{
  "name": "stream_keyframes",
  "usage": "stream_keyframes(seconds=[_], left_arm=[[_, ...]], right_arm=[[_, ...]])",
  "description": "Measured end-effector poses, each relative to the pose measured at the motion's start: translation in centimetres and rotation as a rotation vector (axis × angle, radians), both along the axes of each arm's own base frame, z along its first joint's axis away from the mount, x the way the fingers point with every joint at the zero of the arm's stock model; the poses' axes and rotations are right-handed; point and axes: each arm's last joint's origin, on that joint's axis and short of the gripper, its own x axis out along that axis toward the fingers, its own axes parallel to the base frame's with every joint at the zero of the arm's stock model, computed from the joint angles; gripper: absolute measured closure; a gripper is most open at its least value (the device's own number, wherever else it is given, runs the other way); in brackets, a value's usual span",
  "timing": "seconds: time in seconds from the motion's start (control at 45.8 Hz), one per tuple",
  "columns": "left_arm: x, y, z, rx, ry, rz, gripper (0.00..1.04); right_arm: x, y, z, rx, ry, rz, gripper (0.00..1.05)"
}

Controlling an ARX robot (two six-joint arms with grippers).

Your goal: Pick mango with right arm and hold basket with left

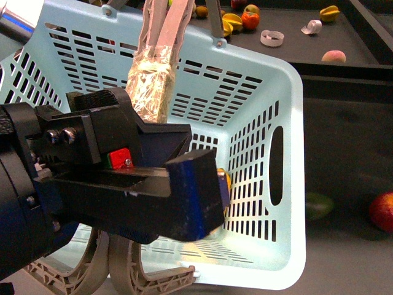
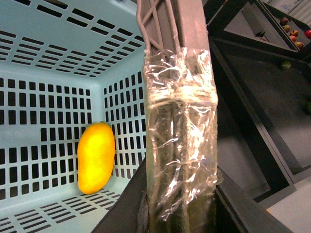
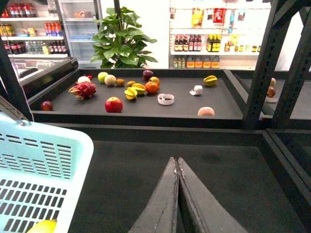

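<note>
The basket [image 1: 288,184] is light turquoise, its walls patterned with rows of narrow slots. Its handle [image 2: 180,145] is grey-brown under clear, crinkled tape that glints silver. The mango [image 2: 96,158] is bright yellow, deepening to orange along one side. The left gripper [image 1: 153,144] is black with blue edges and a small red patch [image 1: 118,158]. The right gripper [image 3: 178,167] is dark grey. The table [image 3: 146,179] is matt black. On it lie a red apple [image 1: 382,211] and a dark green fruit [image 1: 318,204]. Farther back are a pink dragon fruit [image 3: 82,90] and a white tape roll [image 3: 165,99].
</note>
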Motion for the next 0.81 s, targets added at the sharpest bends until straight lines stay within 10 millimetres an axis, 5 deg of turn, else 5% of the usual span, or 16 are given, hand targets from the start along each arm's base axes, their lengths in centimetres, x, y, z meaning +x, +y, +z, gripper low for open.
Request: stream_keyframes(seconds=[0.087,0.109,0.328,0.656,0.809], left_arm=[[0.0,0.0,0.0,0.000,0.000,0.000,0.82],[0.0,0.0,0.0,0.001,-0.001,-0.002,0.82],[0.0,0.0,0.0,0.000,0.000,0.000,0.82],[0.1,0.0,0.0,0.014,-0.019,0.012,0.82],[2.7,-0.5,-0.2,0.063,-0.057,0.085,0.82]], right_arm=[[-0.2,0.0,0.0,0.000,-0.003,0.000,1.03],[-2.1,0.0,-0.3,0.000,0.003,0.002,1.03],[-2.1,0.0,-0.3,-0.002,0.003,0.002,1.02],[-2.1,0.0,-0.3,-0.001,0.003,0.002,0.55],[-2.1,0.0,-0.3,-0.001,0.002,0.003,0.30]])
